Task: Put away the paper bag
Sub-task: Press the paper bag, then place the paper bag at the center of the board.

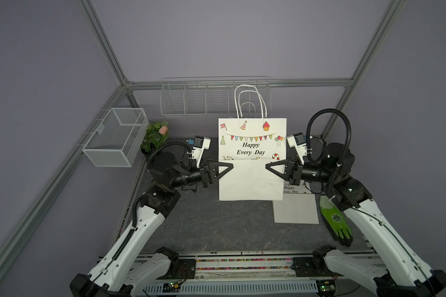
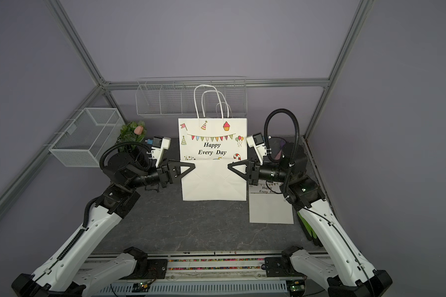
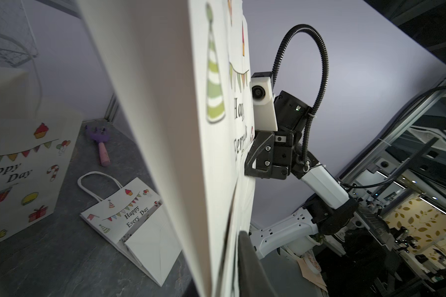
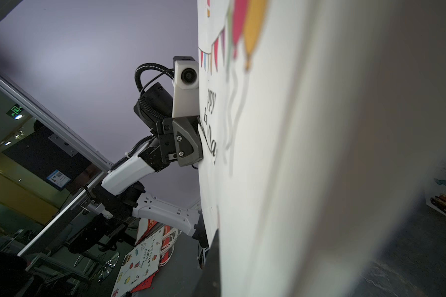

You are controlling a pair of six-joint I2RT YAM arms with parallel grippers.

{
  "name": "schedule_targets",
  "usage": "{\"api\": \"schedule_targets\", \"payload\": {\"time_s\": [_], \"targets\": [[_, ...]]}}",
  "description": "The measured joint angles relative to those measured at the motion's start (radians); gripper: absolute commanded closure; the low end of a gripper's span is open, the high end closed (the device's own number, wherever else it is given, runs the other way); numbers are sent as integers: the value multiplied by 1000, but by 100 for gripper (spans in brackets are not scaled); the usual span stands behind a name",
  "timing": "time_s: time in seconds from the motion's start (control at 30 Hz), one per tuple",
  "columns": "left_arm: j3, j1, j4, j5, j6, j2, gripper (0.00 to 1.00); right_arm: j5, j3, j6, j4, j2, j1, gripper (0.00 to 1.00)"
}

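Fingers first, in both top views: pinches the right edge of the paper bag [image 1: 251,177] with the right fingers [image 1: 268,166], fully clenched. Sets the left fingers [image 1: 229,165] across the left edge at the same height, but cannot tell whether clenched or released. Holds the bag upright between both arms, printed face toward the camera, handles up in front of the wire rack [image 1: 186,102]. Shows a second bag [image 1: 295,208] flat on the surface [image 1: 216,226], beside a green glove [image 1: 336,221].

From the left wrist: looks along the bag's edge, with the right fingers [image 3: 258,156] pressed on the printed face and the second bag [image 3: 129,213] lying below.

From the right wrist: shows mostly blurred white paper, with the left fingers [image 4: 188,141] against the far edge.
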Motion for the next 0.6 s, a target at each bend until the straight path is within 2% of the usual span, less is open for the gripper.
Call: {"api": "schedule_targets", "payload": {"time_s": [0.13,0.23,0.4,0.6], "targets": [[2,-1,-153,-140,80,-64,79,40,-29,-26,-78,-15,1,93],[4,-1,-268,-317,141,-128,79,54,-105,-29,-128,-42,1,93],[3,-1,-335,-536,191,-253,79,90,-241,-21,-198,-105,1,93],[2,-1,-343,-644,215,-295,79,125,-386,7,-187,-108,1,93]]}}
